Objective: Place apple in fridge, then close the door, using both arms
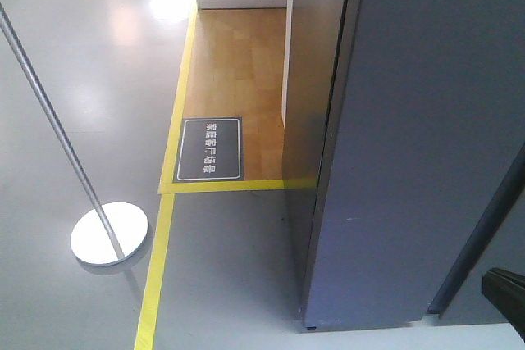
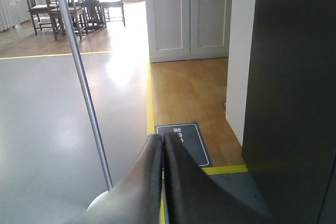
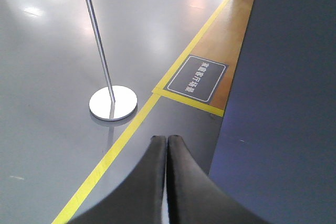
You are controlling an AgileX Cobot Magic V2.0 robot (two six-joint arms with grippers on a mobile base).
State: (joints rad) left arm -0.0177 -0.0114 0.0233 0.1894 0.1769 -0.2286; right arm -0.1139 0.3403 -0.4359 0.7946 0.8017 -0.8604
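I see the fridge (image 1: 410,145) filling the right side of the front view, its dark grey door (image 1: 426,79) flush against the body; no interior shelf or bin shows, so I cannot tell its contents. The apple appears in no view. Left gripper (image 2: 162,145): fingers pressed together, holding nothing. Right gripper (image 3: 166,148): likewise clenched and bare. Stanchion pole (image 1: 49,112) and its base (image 1: 109,234) stand left of the yellow floor tape (image 1: 156,284); floor sign (image 1: 211,149) lies on the wood.

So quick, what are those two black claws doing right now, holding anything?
Left black gripper: closed, fingers together, nothing held.
Right black gripper: closed, fingers together, nothing held.
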